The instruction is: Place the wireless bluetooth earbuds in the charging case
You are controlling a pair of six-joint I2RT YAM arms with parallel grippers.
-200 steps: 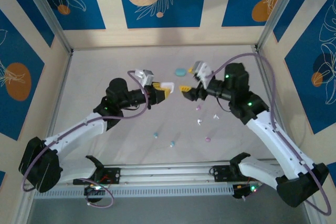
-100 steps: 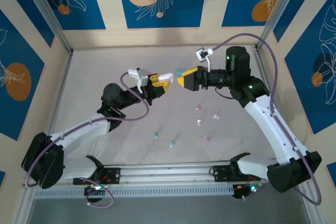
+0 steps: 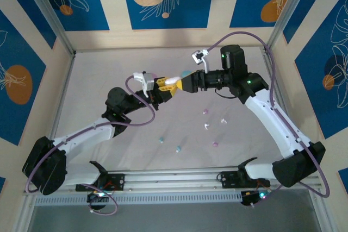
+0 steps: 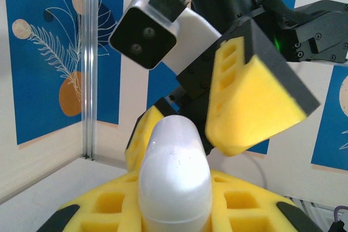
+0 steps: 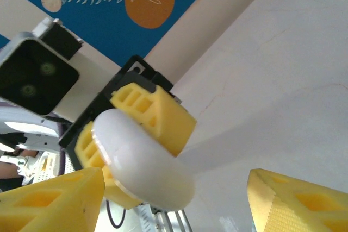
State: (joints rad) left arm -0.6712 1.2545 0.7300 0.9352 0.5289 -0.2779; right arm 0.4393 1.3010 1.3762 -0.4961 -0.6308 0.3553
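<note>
Both arms reach inward, raised; left tool (image 3: 165,84) clamps white case (image 3: 173,80); right tool (image 3: 184,84) open, straddling its tip

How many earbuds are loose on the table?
6: pink earbuds right of centre, one farther, one nearer; white earbuds between them; light blue earbuds near centre, left of those. Others might be hidden.

Left arm (image 3: 81,134), right arm (image 3: 272,126): white shells, black joints, green lights, purple cables (image 3: 242,32); tool fingers (image 4: 255,101) yellow foam, recessed.
</note>
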